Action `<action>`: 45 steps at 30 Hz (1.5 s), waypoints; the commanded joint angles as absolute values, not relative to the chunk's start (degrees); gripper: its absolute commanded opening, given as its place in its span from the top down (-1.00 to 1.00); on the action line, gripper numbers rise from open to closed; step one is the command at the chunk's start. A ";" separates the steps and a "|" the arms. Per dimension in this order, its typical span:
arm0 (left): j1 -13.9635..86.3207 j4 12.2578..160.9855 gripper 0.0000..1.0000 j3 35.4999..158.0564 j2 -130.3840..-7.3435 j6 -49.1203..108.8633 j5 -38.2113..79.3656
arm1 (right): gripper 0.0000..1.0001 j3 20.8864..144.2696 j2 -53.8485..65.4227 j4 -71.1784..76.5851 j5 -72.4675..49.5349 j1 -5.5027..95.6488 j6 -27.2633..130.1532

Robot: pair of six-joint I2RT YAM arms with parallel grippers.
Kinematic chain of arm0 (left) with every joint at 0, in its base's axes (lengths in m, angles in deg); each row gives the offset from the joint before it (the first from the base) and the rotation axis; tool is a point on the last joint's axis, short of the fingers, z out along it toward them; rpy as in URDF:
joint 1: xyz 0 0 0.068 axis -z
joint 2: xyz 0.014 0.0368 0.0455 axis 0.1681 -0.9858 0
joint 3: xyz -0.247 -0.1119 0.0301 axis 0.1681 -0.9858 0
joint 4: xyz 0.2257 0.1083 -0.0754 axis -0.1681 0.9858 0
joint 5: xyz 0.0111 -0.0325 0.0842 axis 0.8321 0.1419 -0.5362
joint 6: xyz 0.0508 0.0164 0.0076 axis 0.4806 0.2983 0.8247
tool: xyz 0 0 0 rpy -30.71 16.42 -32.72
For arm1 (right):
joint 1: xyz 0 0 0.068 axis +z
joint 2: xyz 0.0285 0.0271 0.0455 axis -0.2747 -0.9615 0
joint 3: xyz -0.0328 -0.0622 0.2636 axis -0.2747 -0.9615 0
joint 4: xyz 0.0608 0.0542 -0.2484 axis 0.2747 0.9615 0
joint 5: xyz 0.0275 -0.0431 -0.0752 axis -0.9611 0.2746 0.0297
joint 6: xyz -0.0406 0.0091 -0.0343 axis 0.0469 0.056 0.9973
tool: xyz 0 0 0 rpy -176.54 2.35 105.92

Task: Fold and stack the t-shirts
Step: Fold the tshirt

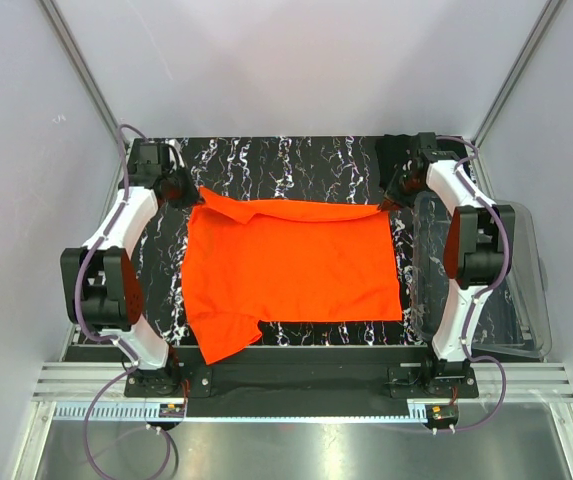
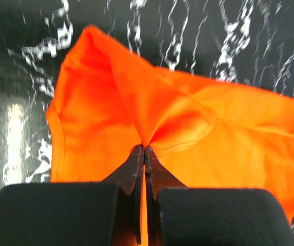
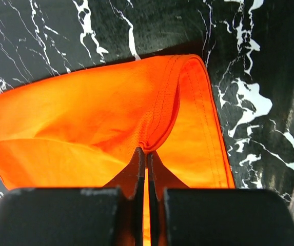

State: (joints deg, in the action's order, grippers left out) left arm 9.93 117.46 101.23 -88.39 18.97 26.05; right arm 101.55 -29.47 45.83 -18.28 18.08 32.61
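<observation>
The orange-red t-shirt (image 1: 291,265) lies spread across the black marbled table (image 1: 296,160), its far edge lifted at both corners. At the far left corner, my left gripper (image 1: 188,192) is shut on a pinch of the cloth. The left wrist view shows the fingertips (image 2: 144,148) closed on a fold of the orange shirt (image 2: 213,133). My right gripper (image 1: 394,197) is shut on the far right corner. In the right wrist view its tips (image 3: 146,151) clamp the hemmed edge of the shirt (image 3: 85,113). A plain black patch (image 1: 398,150), seemingly cloth, sits behind the right gripper.
A clear plastic bin (image 1: 486,280) stands at the right edge of the table, beside the right arm. Grey walls close in the back and both sides. One sleeve of the shirt (image 1: 228,340) reaches toward the near left edge.
</observation>
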 commanded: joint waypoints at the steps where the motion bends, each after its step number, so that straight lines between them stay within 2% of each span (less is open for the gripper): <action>1: 9.77 120.71 1.00 100.20 -86.71 20.18 28.31 | 1.00 100.99 -24.93 46.93 -17.45 18.06 35.14; 9: 9.77 121.94 1.00 93.96 -83.72 20.88 26.56 | 1.00 99.15 -24.58 47.20 -16.57 17.97 36.64; 17: 8.27 124.14 1.00 93.16 -84.07 22.29 24.01 | 1.00 97.30 -25.46 47.28 -16.66 17.97 37.52; 45: 7.83 125.73 0.96 86.84 -84.86 19.22 28.49 | 0.98 98.17 -30.64 47.64 -13.14 17.88 37.52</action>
